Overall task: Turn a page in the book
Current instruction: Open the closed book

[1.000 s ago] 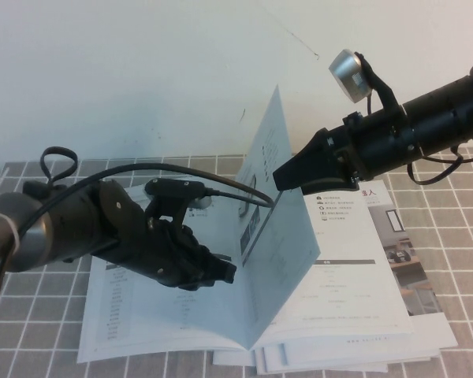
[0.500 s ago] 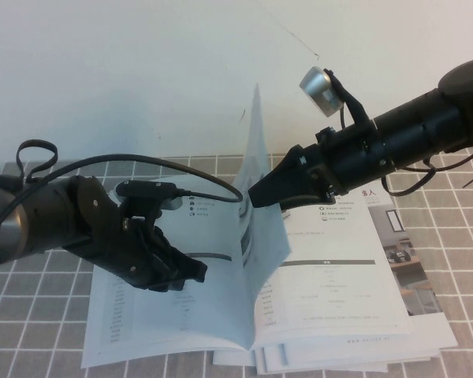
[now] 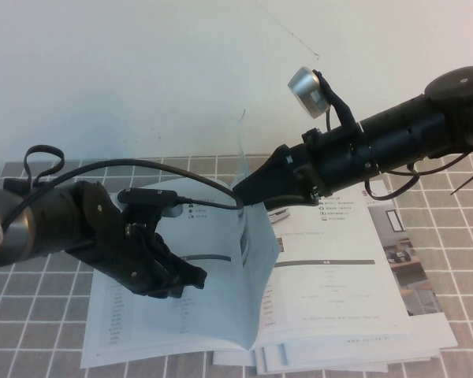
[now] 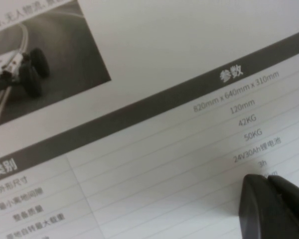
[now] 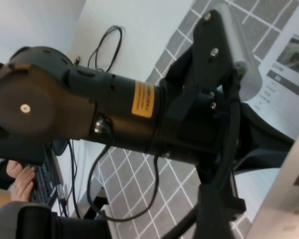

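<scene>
The book (image 3: 339, 291) lies open on the grid mat. The page (image 3: 260, 260) stands nearly upright over the spine, bowed; it also shows in the right wrist view (image 5: 289, 199). My right gripper (image 3: 238, 190) reaches in from the right, fingers apart, its tip against the page's right face near the far edge. My left gripper (image 3: 191, 277) is shut and presses down on the left-hand leaf. In the left wrist view its fingertips (image 4: 259, 199) rest on a spec table below a photo of a white four-wheeled rover (image 4: 25, 74).
Brochures with colour room photos (image 3: 410, 260) and more sheets (image 3: 355, 362) lie under the book on the right. The checked mat (image 3: 31, 339) covers the table, with a white wall (image 3: 142, 79) behind. The left arm's cable (image 3: 181, 169) arcs close to the page.
My right gripper has moved left and slightly down, taking the page from leaning right to nearly upright. My left gripper has shifted a little left on the left leaf.
</scene>
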`<state>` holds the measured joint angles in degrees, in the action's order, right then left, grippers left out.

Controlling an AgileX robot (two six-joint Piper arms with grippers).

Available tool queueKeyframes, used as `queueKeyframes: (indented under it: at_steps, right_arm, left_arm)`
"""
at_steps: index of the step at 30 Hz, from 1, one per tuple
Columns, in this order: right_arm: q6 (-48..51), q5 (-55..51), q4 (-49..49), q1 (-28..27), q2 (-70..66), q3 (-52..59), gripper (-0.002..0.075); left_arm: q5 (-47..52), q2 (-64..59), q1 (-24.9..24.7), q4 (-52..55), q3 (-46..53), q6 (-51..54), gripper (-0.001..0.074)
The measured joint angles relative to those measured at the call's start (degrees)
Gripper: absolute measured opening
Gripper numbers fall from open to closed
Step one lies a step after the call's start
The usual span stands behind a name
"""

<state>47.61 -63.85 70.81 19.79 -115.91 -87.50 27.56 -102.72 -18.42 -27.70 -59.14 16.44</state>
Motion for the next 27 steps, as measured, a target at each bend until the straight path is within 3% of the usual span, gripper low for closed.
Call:
queueKeyframes:
  at_steps: [7, 15, 22, 27]
  right_arm:
    - [0.47, 0.0, 1.26, 0.0, 0.0, 0.0, 0.0407]
    - [0.64, 0.09, 1.26, 0.0, 0.0, 0.0, 0.0407]
    - [0.75, 0.22, 1.39, 0.0, 0.0, 0.0, 0.0407]
    - [0.75, 0.36, 1.75, 0.0, 0.0, 0.0, 0.0407]
  left_arm:
    - [0.13, 1.48, 0.0, 0.22, 0.27, -1.67, -0.0003]
    - [-1.22, 12.34, -1.34, 0.36, 2.33, -2.56, -0.0003]
    - [-6.82, 27.93, -7.45, -0.21, 14.29, -3.67, -0.0003]
    - [-14.61, 35.6, -16.29, -0.24, 21.23, -2.25, -0.0003]
